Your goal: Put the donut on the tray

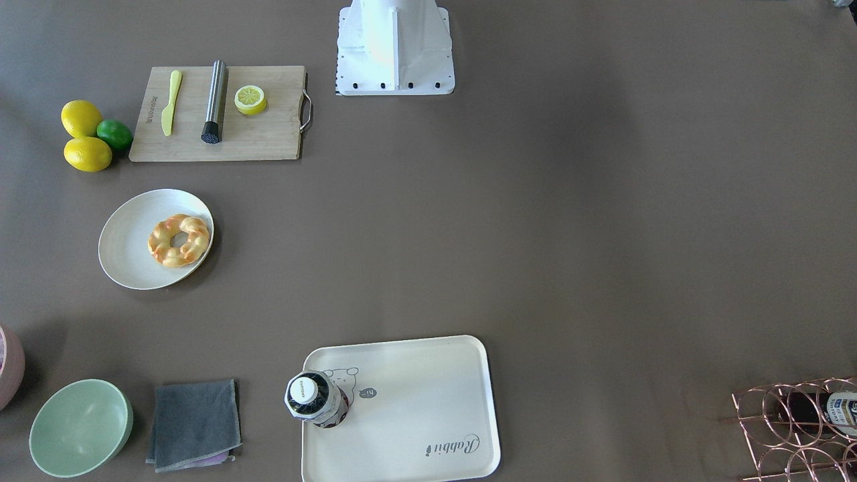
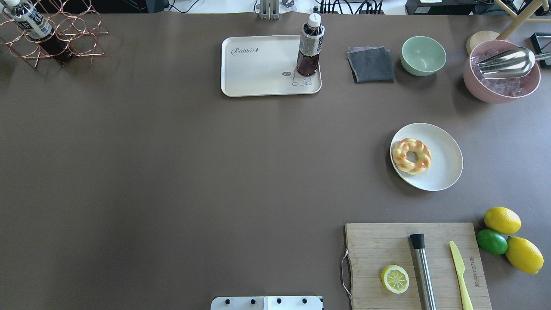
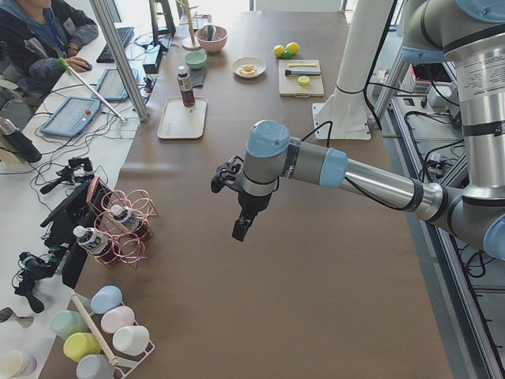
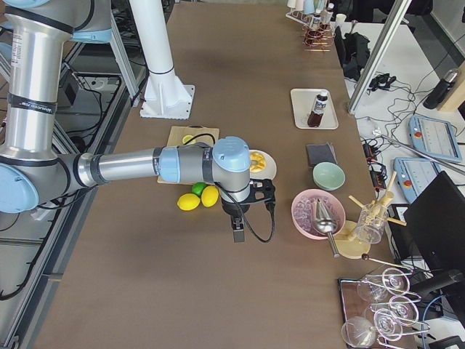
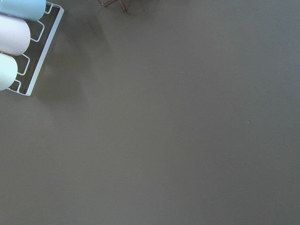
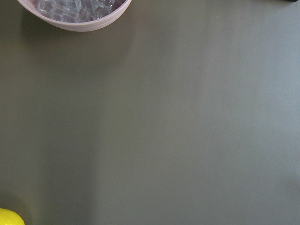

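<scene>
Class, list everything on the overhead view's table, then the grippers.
donut: 1, golden, on plate
plate: 1, white, right
tray: 1, cream, far middle
bottle: 1, dark, on tray
cloth: 1, grey, beside tray
green bowl: 1, beside cloth
pink bowl: 1, far right, with scoop
board: 1, wooden, near right
lemon half, steel rod, knife: 1 each, on board
lemons: 2, yellow, beside board
lime: 1, green, beside lemons
wire rack: 1, copper, far left
left gripper, right gripper: 2, black, above table

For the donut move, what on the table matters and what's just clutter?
Job: donut, on the round plate; tray; bottle standing in the tray's corner.
Lying about: cutting board, lemon half, whole lemons, lime, green bowl, grey cloth, ice bowl, wire rack.
</scene>
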`<action>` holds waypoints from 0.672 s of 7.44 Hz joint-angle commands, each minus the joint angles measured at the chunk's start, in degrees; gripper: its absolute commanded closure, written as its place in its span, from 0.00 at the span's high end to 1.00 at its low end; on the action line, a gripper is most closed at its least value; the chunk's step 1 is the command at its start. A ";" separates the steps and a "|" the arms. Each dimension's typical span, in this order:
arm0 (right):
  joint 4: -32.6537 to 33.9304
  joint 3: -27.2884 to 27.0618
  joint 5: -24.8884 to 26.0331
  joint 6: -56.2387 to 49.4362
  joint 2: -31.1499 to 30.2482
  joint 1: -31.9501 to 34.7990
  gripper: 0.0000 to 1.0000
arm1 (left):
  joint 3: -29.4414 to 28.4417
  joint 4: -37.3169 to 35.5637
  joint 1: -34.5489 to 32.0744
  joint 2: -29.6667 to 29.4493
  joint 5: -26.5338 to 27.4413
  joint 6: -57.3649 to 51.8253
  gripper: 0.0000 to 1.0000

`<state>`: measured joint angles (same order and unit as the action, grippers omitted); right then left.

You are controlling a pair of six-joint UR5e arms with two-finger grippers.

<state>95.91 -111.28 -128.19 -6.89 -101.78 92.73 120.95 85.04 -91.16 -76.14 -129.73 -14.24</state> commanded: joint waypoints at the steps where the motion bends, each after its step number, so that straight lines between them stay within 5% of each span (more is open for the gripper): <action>1: -0.02 -0.16 -0.65 -0.06 -0.08 0.00 1.00 | 0.34 0.04 0.11 0.28 0.18 0.44 0.98; 5: -0.02 -0.42 -0.74 -0.41 -0.61 0.00 1.00 | 0.43 0.04 0.02 0.11 0.09 0.44 0.98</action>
<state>95.89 -111.54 -128.85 -7.33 -102.18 92.72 121.29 85.08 -91.06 -76.00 -129.55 -13.74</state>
